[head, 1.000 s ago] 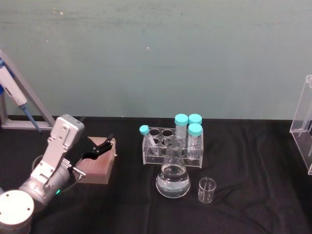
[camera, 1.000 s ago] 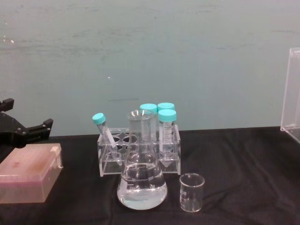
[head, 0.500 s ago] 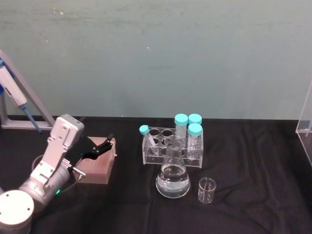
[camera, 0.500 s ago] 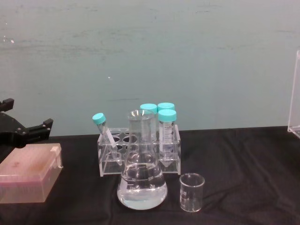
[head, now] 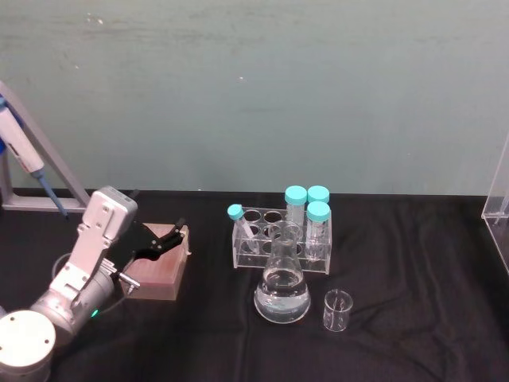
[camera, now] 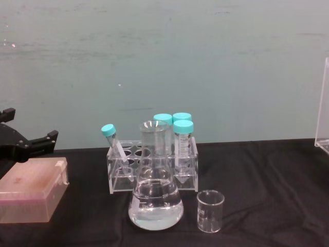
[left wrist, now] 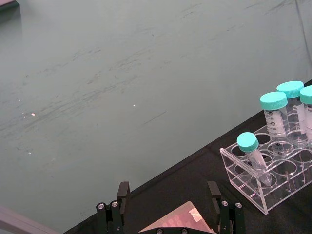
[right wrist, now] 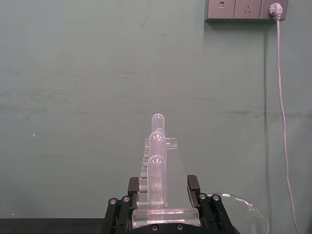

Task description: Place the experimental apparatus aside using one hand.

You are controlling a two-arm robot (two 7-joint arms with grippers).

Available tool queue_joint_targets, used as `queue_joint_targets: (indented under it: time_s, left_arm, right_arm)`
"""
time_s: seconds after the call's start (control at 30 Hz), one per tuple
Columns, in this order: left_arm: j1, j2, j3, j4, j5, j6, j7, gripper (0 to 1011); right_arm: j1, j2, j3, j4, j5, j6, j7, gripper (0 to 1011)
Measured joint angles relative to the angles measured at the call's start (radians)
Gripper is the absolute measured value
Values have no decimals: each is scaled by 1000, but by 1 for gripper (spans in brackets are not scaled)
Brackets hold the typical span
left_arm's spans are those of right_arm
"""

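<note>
So R gripper [right wrist: 165,196] is clamped on the clear pipette stand [right wrist: 158,161], at far right of table [head: 413,263]. Flask [head: 281,293] w/ clear liquid sits mid-table, small beaker [head: 337,310] just beside. L gripper [left wrist: 167,195] has jaws apart over pink box [head: 163,274].

No legible text or numbers anywhere

Head camera looks forward and down from high up onto the black table [head: 413,263], with the conical flask [head: 281,290] and tube rack [head: 250,256] at middle distance. Chest camera sits lower and nearer, seeing the same flask [camera: 155,198] and rack [camera: 118,180] side-on. Left wrist camera peers past the left gripper [left wrist: 168,192], its fingers spread, the rack [left wrist: 253,187] beyond their tips. Right wrist camera looks along the right gripper [right wrist: 163,184], its fingers clamping an acrylic stand [right wrist: 158,165] very near the lens, toward the wall [right wrist: 73,97].
</note>
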Motion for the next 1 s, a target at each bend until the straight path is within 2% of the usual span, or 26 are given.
queue_joint_targets:
  time_s: [1.0]
  left_arm:
    - [0,0,0,0,0,0,0,1000]
  right_arm:
    - [15,5,8,42,9,-6,8,607]
